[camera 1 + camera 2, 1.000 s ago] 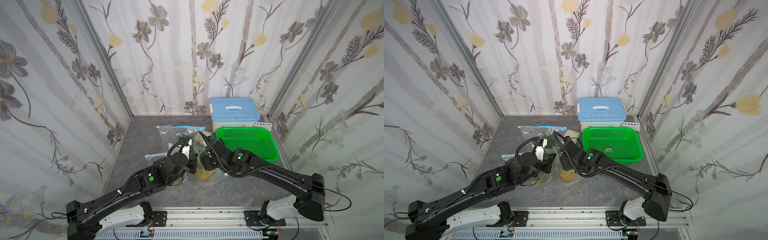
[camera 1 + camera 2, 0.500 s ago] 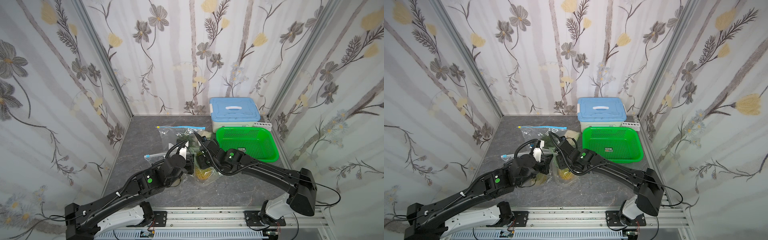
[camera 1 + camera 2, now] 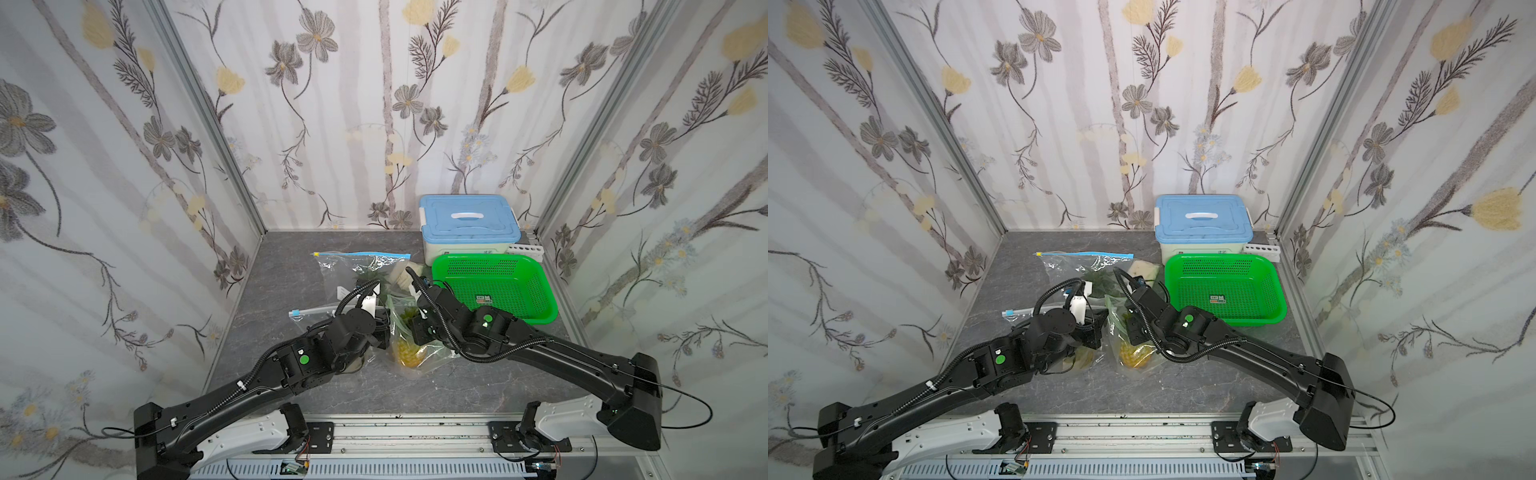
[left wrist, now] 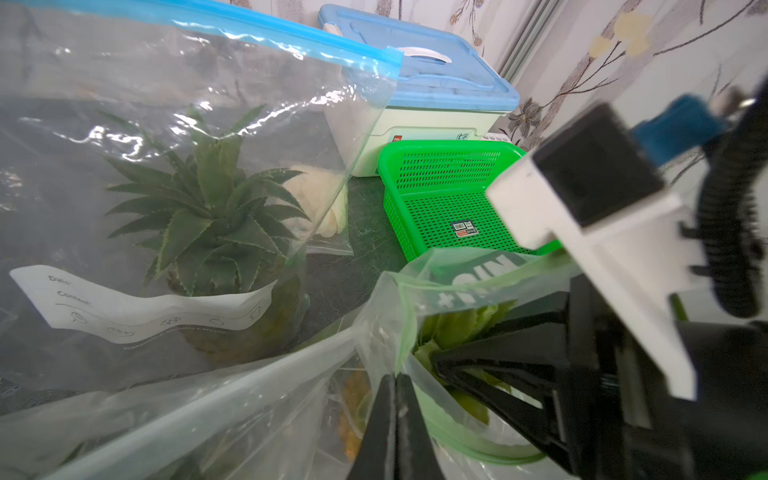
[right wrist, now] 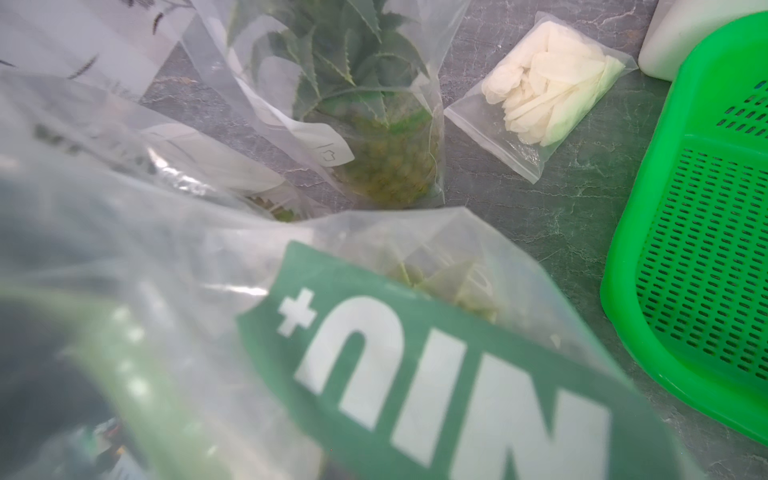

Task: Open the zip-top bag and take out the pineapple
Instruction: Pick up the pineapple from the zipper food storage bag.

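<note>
The zip-top bag (image 3: 434,355) with a green label (image 4: 478,274) stands between my arms, its mouth open. Inside it lies the pineapple (image 3: 409,353), its yellow body low and its leaves (image 4: 457,328) near the mouth. My left gripper (image 4: 395,376) is shut on the near edge of the bag's film. My right gripper (image 4: 434,361) reaches into the mouth, and its black fingers meet on the crown leaves. In the right wrist view the label film (image 5: 415,353) covers the jaws. In both top views the grippers (image 3: 384,334) (image 3: 1131,328) flank the bag.
Behind stands a blue-zip bag (image 3: 361,270) holding another pineapple (image 5: 365,104). A flat bag with a blue slider (image 3: 316,311) lies to the left. A small bag of flat white pieces (image 5: 540,95), a green basket (image 3: 494,291) and a blue-lidded box (image 3: 469,220) are at the right.
My right gripper has stayed at the bag's mouth and closed from wide open. My left gripper has kept its hold on the bag's edge.
</note>
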Available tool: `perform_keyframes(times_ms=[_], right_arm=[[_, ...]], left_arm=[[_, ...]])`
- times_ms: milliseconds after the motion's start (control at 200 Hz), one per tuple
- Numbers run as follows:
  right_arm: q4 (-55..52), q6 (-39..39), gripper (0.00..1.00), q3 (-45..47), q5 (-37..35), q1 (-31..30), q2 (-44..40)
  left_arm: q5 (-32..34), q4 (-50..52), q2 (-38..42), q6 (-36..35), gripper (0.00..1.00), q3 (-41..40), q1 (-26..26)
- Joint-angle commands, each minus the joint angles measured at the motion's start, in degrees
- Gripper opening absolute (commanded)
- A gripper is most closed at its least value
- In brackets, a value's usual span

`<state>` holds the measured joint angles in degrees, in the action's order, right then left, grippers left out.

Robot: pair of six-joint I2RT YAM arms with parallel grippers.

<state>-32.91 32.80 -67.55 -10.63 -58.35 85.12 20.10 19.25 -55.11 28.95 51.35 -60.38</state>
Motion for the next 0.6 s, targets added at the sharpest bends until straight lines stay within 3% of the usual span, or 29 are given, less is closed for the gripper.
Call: perform_keyframes(times_ms=[0,235,415,450,535,595], right_arm=[[5.39,-2.38,0.00,0.31,1.01,-0.87,-3.30],[3.03,-4.53,0.00,-0.98,-1.57,-2.39,-8.70],[1.43,-5.59,0.00,-1.42,-3.84,-2.39,-12.33],[0.93,-5.64,0.00,-1.57,-4.37,-2.39,-12.75],[-0.01,-5.81,0.00,-1.97,-5.53,-2.38,-13.77],[-0.42,-6.02,0.00,-2.30,-6.33,-2.39,-14.84]], left_arm=[[0.06,-1.96,-2.19,-0.31,0.00,1.74,0.09],[-1.35,-2.57,-7.20,-1.40,0.00,6.01,0.09],[1.73,0.31,-7.43,-0.87,0.00,7.31,0.09],[2.09,0.65,-7.12,-0.79,0.15,7.40,0.13],[1.35,-0.19,-5.20,-1.17,0.75,6.51,0.09],[0.51,-0.45,-3.42,-1.43,0.92,5.81,0.09]])
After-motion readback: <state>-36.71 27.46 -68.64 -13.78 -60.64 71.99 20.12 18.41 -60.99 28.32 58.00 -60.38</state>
